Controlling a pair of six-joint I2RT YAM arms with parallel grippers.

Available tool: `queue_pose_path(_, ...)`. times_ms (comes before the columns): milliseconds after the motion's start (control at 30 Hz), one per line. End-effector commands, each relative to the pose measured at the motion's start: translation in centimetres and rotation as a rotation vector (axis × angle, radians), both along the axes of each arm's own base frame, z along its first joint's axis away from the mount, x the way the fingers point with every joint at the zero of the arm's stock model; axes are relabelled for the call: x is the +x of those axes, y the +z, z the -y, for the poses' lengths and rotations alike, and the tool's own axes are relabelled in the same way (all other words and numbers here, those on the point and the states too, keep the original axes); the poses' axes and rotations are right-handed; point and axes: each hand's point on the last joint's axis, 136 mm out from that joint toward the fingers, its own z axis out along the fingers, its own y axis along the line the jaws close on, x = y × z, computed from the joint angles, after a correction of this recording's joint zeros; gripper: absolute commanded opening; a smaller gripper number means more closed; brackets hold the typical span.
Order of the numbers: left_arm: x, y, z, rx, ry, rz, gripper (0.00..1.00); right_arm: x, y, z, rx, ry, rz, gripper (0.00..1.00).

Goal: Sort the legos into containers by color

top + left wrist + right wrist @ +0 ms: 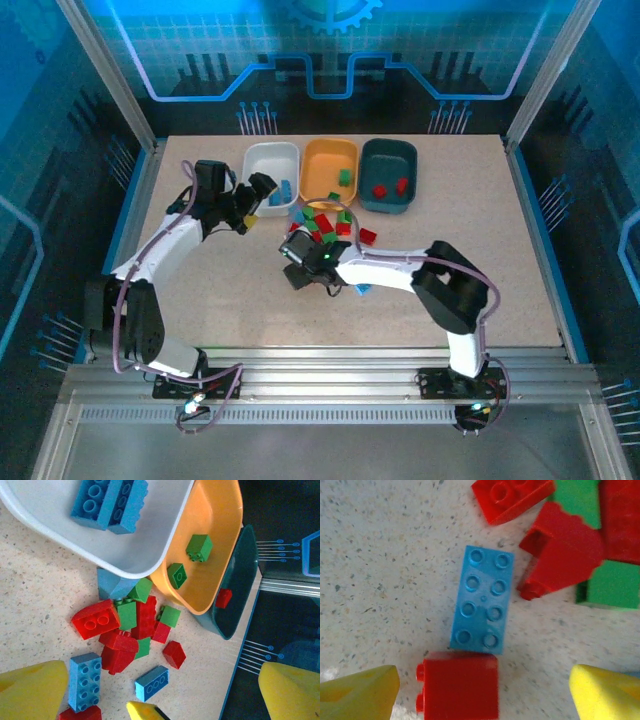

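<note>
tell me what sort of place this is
Probably a robot test cell or demo booth: a tabletop walled by blue circuit-print panels, a left arm and right arm bolted to a metal rail, toy bricks and trays.

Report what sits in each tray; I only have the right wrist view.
Observer: The white tray holds light blue bricks.
Operator: Go on to the orange-yellow one.
Observer: The orange-yellow tray holds two green bricks.
Operator: Now the teal one.
Observer: The dark teal tray holds two red bricks.
</note>
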Motion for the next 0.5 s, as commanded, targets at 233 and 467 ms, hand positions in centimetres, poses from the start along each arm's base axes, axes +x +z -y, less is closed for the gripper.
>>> queue_pose_path(233,0.0,1.1,-0.2,-0.047,-0.002,0.023,0.99,-0.7,-2.9,-1.2,-0.026,-0.003,-0.096,0.63)
queue_pose_path(467,0.1,1.1,-0.4,-0.047,0.002,0.024,0.99,-0.8,-0.3,-0.2,0.003,-0.031,-0.049,0.36)
